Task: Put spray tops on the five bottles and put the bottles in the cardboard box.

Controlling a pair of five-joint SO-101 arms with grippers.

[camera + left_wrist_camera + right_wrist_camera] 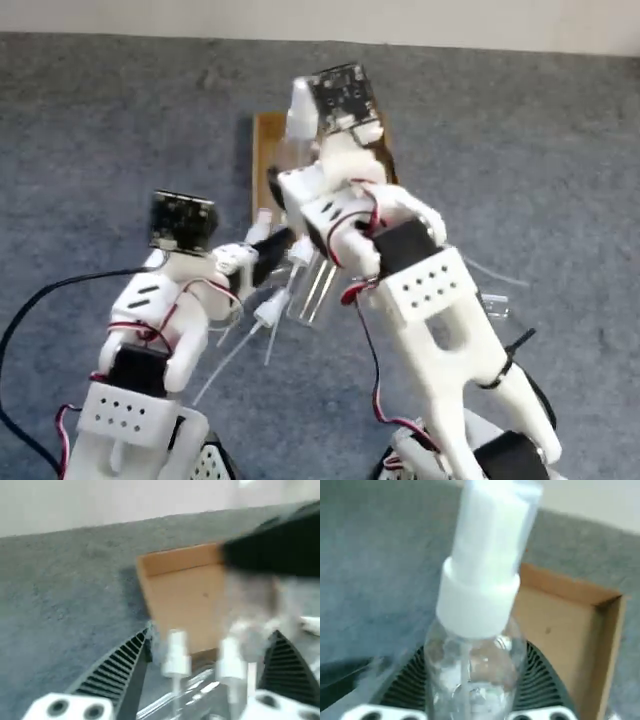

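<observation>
Right now your right pincer (475, 682) is clenched around a clear bottle (470, 662) that has its white spray top (480, 580) on, held close by the cardboard box (560, 625). Your left pincer (200, 672) is spread wide, high over the bench (60, 595), with two loose spray tops (175, 655) between its jaws.

Right claw (474, 687) grips a bottle (479, 605); left claw (202, 680) gapes wide.
</observation>
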